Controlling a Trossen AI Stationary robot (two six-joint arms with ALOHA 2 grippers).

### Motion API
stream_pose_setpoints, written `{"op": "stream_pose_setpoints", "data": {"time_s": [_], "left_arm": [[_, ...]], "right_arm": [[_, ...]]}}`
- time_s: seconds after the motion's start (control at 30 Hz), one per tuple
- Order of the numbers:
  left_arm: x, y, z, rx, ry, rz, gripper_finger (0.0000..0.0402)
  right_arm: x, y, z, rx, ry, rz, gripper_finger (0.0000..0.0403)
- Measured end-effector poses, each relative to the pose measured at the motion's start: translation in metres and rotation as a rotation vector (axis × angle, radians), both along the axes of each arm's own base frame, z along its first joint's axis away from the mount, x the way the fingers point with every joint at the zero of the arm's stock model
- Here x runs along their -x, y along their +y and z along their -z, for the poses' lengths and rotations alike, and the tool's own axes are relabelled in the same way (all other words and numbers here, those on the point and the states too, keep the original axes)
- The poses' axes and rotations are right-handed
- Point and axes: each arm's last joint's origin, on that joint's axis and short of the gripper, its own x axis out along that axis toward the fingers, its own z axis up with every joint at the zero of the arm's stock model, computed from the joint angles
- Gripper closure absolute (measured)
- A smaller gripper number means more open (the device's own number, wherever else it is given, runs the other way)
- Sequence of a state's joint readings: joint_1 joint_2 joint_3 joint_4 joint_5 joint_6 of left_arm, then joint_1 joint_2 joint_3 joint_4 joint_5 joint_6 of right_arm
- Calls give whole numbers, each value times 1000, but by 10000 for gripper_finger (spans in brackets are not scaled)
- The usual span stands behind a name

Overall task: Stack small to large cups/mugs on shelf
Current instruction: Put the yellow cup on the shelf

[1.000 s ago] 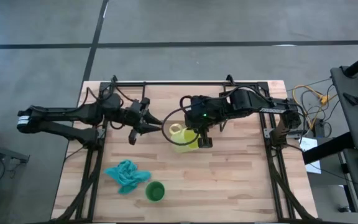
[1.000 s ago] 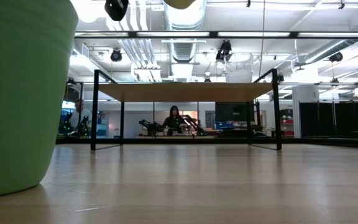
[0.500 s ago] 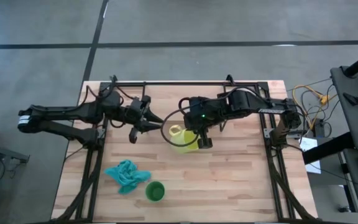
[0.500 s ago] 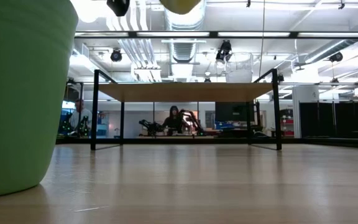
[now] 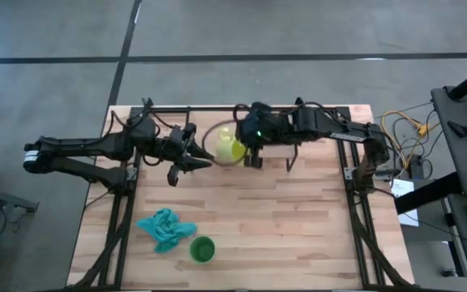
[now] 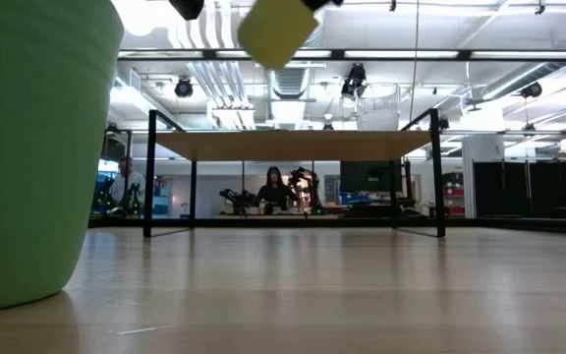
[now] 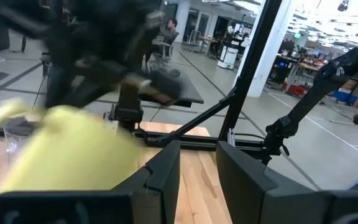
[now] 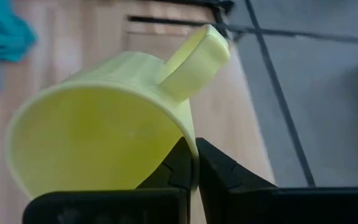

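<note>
Right gripper (image 5: 252, 154): fingers pinch the mug (image 5: 230, 144) rim, holding it tilted in the air over the shelf (image 6: 293, 146), likely for placing.
Left gripper (image 5: 194, 151): beside the mug, fingers narrowly parted, waiting.
Cup (image 5: 202, 248): on the table, unstacked.

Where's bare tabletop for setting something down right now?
Free: the wooden table's whole stretch right of the green handleless cup. Crowded: the far middle, where the right gripper carries the yellow handled mug beside the left gripper; the teal cloth fills near-left.

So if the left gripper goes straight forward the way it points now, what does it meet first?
Probably the yellow mug, held in the air by the right gripper. The left gripper points at it from close by; their relative height is unclear.
</note>
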State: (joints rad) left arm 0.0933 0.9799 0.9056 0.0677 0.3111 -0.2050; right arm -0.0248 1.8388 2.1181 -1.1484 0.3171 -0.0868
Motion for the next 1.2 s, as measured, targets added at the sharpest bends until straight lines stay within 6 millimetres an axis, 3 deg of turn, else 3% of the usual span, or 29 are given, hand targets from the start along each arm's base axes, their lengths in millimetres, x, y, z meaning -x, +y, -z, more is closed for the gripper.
{"op": "stream_pose_setpoints", "data": {"time_s": [0.2,0.43,0.77,1.2], "left_arm": [[0,0,-2,1,-5,0,311],[1,0,-2,20,-3,2,311],[0,0,-4,22,-6,0,311],[0,1,-4,22,-5,-5,311]], "right_arm": [[-13,-18,20,-5,72,45,394],[-15,-36,36,-16,174,96,394],[-11,-68,35,-23,151,181,394],[-11,-86,48,-33,231,219,394]]}}
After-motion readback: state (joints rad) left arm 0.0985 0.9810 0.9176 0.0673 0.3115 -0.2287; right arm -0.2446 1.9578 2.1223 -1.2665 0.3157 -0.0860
